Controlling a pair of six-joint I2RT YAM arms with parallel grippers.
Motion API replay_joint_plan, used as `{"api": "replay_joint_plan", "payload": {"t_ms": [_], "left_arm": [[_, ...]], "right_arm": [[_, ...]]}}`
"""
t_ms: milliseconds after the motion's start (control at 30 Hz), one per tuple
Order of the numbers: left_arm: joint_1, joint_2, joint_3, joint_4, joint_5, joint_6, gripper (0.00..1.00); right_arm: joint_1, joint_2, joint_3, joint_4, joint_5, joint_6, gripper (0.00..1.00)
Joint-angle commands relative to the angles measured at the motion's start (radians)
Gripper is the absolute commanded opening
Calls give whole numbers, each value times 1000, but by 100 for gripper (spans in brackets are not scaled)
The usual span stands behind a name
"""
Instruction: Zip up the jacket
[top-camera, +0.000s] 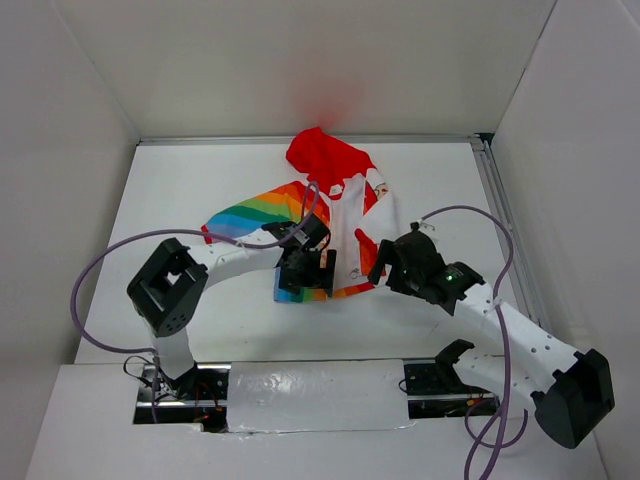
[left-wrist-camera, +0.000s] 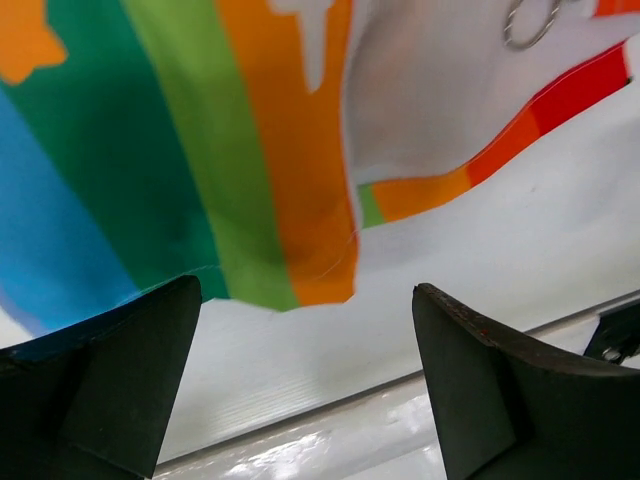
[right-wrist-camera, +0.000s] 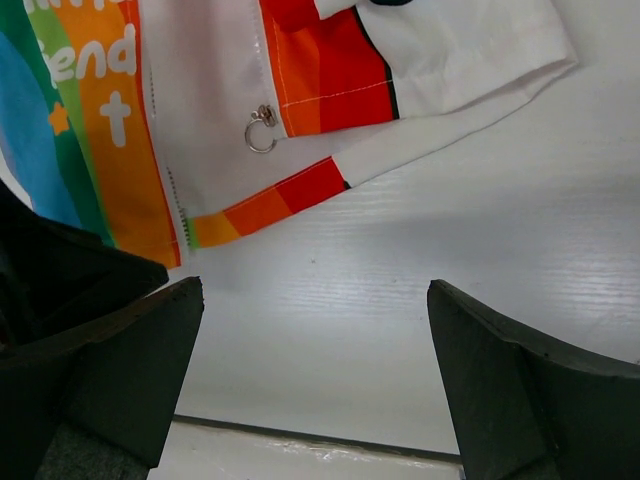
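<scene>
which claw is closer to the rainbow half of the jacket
Left: left claw hovers over the hem of the rainbow half; right claw is over bare table near the zipper ring.

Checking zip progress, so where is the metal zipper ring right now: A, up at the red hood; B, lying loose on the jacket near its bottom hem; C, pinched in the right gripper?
B: the zipper ring lies on the jacket near its hem, and the right gripper is open, holding nothing.
</scene>
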Motion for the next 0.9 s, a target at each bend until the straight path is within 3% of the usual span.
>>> {"api": "replay_joint_plan", "payload": {"t_ms": [0,100,167,333,400,500,567,667,867], "left_arm": [[-22,46,79,-54,-56,-35,99],[-44,97,111,-96,-84,-59,99],[-58,115,136,-138,-119,-82,94],[-65,146,168,-172,-131,-104,69],[-65,140,171,-171,-124,-107,50],[-67,117,173,-152,-108,-102,39],[-65,108,188,-163,-111,-116,22],[-65,89,206,-172,-113,-119,12],[-65,16,160,-117,-70,-96,10]], "right_arm": [[-6,-8,-20,60,-30,8,100],[-11,-1,-34,56,-16,16,100],[-18,0,-42,53,-13,16,100],[-29,5,-53,71,-22,13,100],[-32,8,-53,77,-28,3,100],[-32,26,-43,82,-22,-3,99],[-32,61,-31,82,0,10,99],[-27,143,13,80,38,6,98],[-20,333,142,92,85,0,94]]}}
